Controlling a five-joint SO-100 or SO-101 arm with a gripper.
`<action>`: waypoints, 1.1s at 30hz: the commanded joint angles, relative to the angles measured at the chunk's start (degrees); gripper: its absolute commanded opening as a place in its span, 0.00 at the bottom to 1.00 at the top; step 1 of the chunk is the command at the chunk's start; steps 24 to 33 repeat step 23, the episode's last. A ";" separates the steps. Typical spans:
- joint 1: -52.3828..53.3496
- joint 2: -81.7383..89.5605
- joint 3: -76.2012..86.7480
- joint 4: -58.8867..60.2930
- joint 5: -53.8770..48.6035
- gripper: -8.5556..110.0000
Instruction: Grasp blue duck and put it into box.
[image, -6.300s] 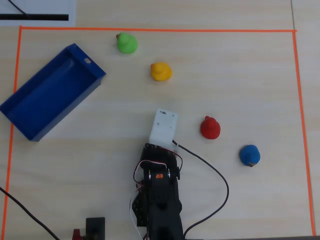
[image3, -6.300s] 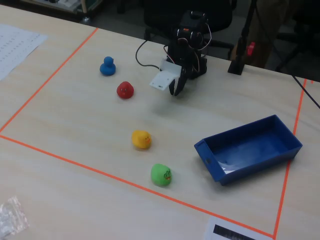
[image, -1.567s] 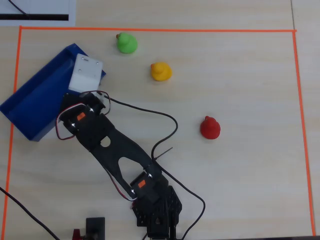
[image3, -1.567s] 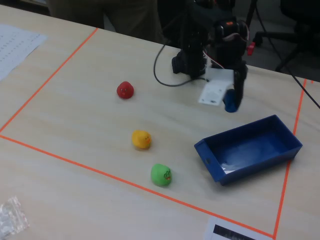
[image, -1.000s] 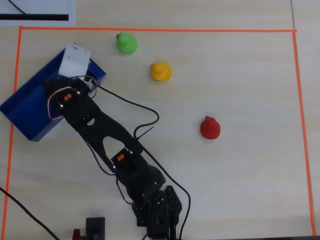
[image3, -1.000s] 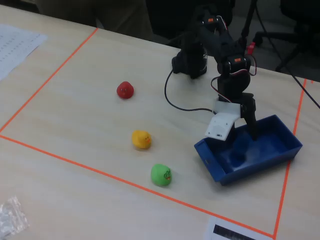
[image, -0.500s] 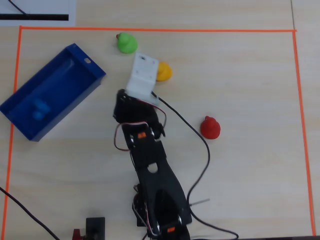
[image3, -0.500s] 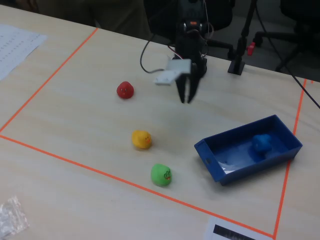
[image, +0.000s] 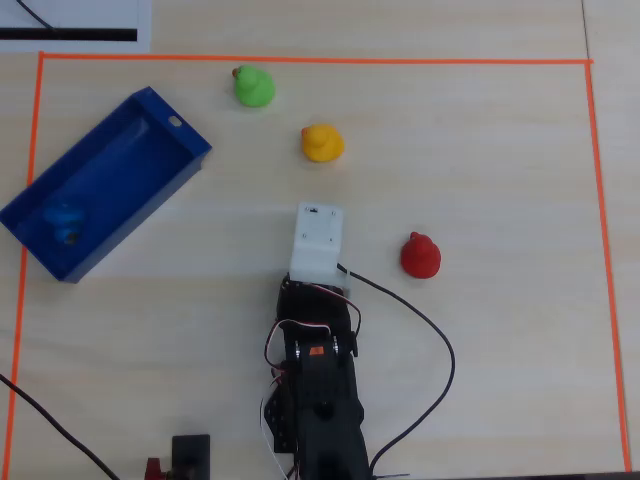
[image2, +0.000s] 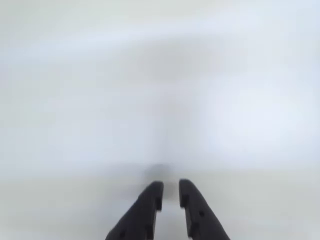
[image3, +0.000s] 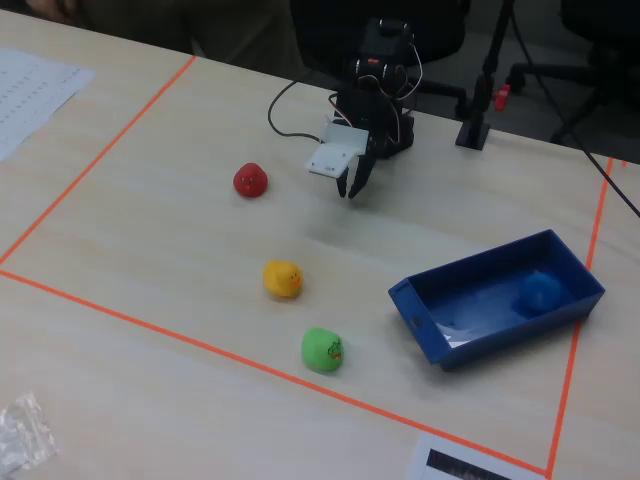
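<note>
blue duck (image: 63, 222): it sits inside the box, at the end near the orange tape line in the overhead view. in the fixed view it (image3: 541, 292) looks like a blurry blue lump at the far right end of the box.
box (image: 150, 115): a dark blue tray with low walls, lying slanted on the table. one end wall has a small slot.
gripper (image2: 170, 192): empty, with its two black fingers close together and only a thin gap between them. in the fixed view it (image3: 354, 183) hangs near the arm's base, pointing down at the table, well apart from the box.
green duck (image: 253, 86): on the table just beside the box's slot end, not touching it.
yellow duck (image: 322, 143): on the table between the green duck and the arm.
red duck (image: 420, 256): alone on the table, to the right of the arm in the overhead view.
wrist view: very blurry and pale, only the fingers show.
table (image: 500, 150): light wood with an orange tape border (image: 300, 60).
</note>
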 joint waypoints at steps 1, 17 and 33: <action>0.97 0.26 -0.26 9.05 -1.49 0.07; 1.67 0.26 -0.18 8.88 1.32 0.08; 1.67 0.26 -0.18 8.88 1.32 0.08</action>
